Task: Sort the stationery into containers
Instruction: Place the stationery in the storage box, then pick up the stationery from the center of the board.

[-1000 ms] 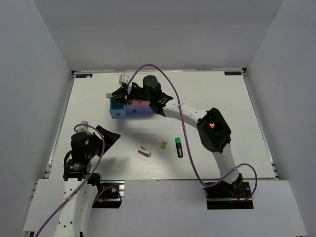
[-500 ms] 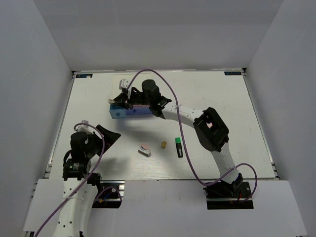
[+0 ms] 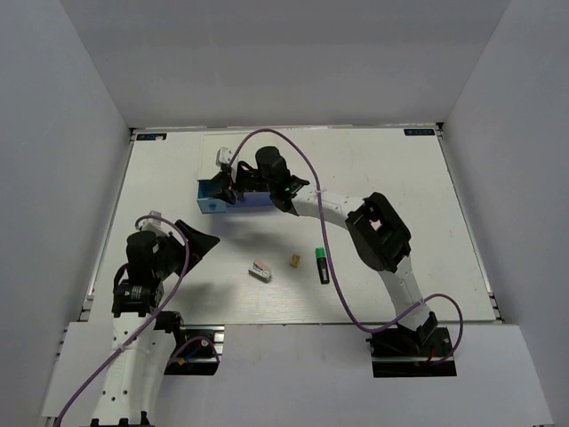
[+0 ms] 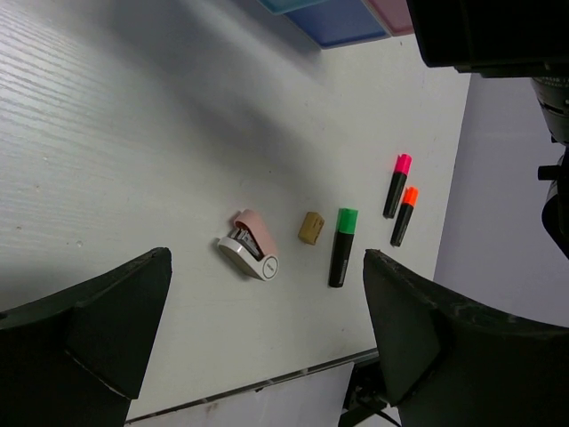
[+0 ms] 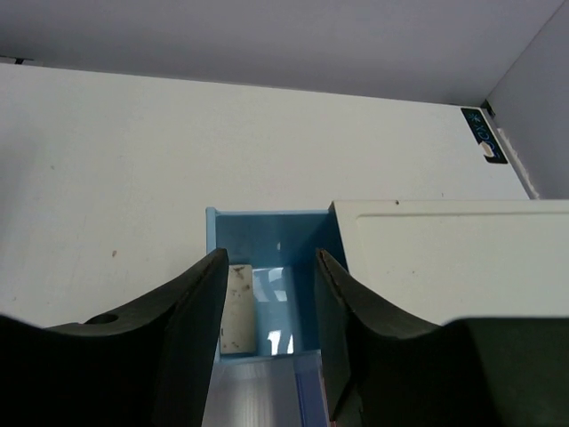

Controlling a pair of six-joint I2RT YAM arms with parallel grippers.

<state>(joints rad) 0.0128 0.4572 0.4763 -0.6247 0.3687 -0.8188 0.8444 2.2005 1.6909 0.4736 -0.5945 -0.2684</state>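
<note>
1. Left hand [image 3: 197,247]: released, fingers spread wide, nothing between them; hovers over the near left of the surface [image 3: 400,178].
2. Right hand [image 5: 271,258]: released, fingers apart, gripping nothing; hangs directly over the light blue drawer [image 5: 267,233].
3. Box [image 5: 444,258]: white-topped; stands at the far left-centre of the surface, partly under the right arm.
4. Light blue drawer: open from above; shows just left of the white top in the right wrist view.
5. Beige block [image 5: 236,318]: lies inside the light blue drawer, toward its left side, just beside one finger, unclamped.
6. Stapler [image 4: 252,249]: pink and white; lies on the surface toward the near edge, well apart from the box.
7. Tan block [image 4: 310,228]: lies just right of the stapler, not touching.
8. Green highlighter [image 4: 341,246]: lies just right of the tan block, cap pointing away from the arms.
9. Pink highlighter [image 4: 396,185], orange highlighter [image 4: 404,214]: lie just beside each other, further right; hidden under the right arm in the top view.
10. Lavender drawer [image 4: 342,22], pink drawer [image 4: 391,11]: show only at the top edge of the left wrist view.
</note>
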